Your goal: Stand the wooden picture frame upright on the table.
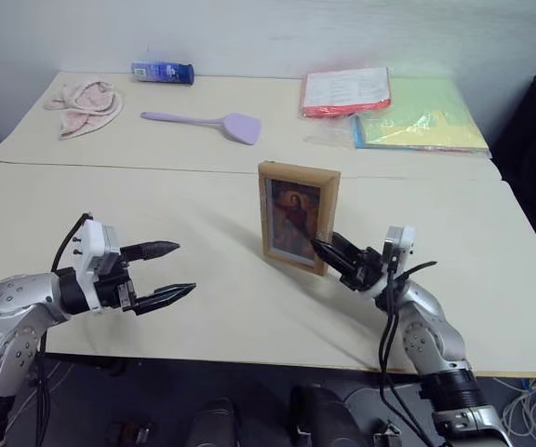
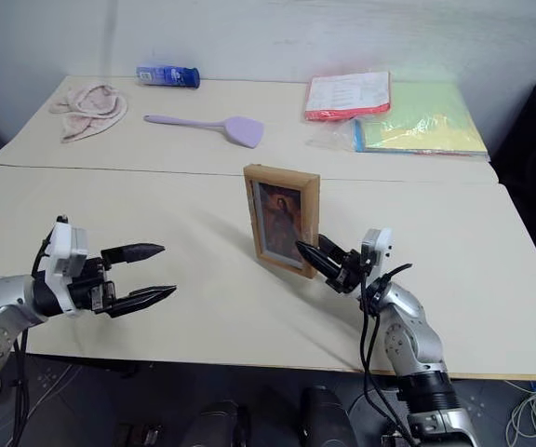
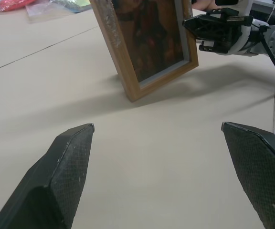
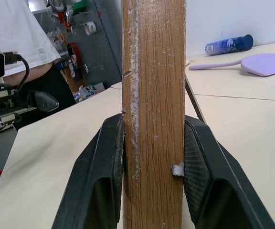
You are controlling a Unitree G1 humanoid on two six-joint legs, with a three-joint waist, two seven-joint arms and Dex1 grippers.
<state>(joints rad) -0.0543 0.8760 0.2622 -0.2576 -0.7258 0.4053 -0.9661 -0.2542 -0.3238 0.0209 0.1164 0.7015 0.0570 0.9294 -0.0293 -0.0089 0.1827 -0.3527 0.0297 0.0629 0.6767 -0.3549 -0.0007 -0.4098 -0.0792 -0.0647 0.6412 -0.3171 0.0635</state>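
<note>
The wooden picture frame [image 1: 298, 216] is held upright above the pale table [image 1: 203, 307] near its middle, leaning slightly back, with its dark painting facing me. My right gripper [image 1: 328, 253] is shut on the frame's lower right edge. In the right wrist view both pads [image 4: 104, 167] press the wood edge [image 4: 153, 95], and the easel leg [image 4: 195, 102] shows behind it. My left gripper [image 1: 182, 268] hovers open and holding nothing, well to the frame's left. In the left wrist view its fingers [image 3: 66, 167] spread wide toward the frame [image 3: 147, 43].
At the table's far side lie a purple spatula [image 1: 207, 121], a blue bottle [image 1: 162, 72], a pink cloth [image 1: 87, 102], a red-edged paper stack [image 1: 345, 91] and green-yellow folders [image 1: 422, 116]. A person in a white shirt [image 4: 13, 28] shows in the right wrist view.
</note>
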